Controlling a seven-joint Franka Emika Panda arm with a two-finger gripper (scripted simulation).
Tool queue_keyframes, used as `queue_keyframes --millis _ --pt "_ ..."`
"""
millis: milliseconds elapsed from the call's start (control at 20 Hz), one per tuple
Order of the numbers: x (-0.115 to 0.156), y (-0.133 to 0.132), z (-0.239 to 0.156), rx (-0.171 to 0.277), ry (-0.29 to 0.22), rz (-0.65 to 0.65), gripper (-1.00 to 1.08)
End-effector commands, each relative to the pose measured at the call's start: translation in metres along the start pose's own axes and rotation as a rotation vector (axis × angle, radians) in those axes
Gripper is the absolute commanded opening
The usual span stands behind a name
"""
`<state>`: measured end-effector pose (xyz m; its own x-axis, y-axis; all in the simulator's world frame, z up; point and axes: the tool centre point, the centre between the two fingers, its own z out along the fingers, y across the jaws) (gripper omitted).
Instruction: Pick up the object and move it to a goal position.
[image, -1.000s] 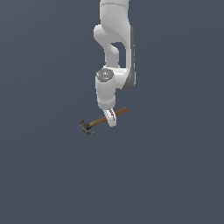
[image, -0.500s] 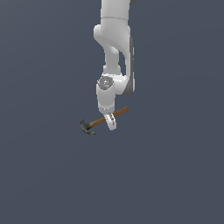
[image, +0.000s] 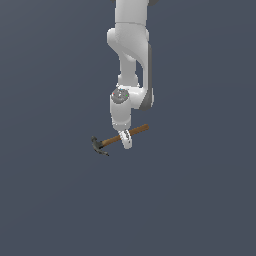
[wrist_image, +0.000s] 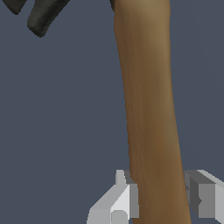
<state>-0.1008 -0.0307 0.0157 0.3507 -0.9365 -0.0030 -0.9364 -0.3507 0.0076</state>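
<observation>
The hammer (image: 113, 140) lies low in the exterior view, with its brown handle pointing to that view's right and its dark head (image: 98, 145) to the left. My gripper (image: 126, 140) comes straight down onto the middle of the handle. In the wrist view the handle (wrist_image: 146, 87) runs between my two fingers (wrist_image: 127, 197), which sit against both of its sides. The gripper (wrist_image: 159, 194) is shut on the handle. The dark head (wrist_image: 43, 17) shows at the handle's far end.
A plain dark grey-blue surface (image: 200, 200) fills the whole scene around the hammer. No other object or edge is in view.
The arm has come down a little onto the handle. The hammer has shifted slightly.
</observation>
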Motion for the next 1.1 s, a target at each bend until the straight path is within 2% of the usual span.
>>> queue_keyframes --millis 0,550,1050 --pt "-0.001 -0.005 -0.001 0.008 0.003 -0.005 -1.00" --pt "0.004 0.002 -0.015 0.001 0.000 0.000 -1.00" --pt "0.021 0.012 -0.079 0.002 -0.001 0.001 -1.00"
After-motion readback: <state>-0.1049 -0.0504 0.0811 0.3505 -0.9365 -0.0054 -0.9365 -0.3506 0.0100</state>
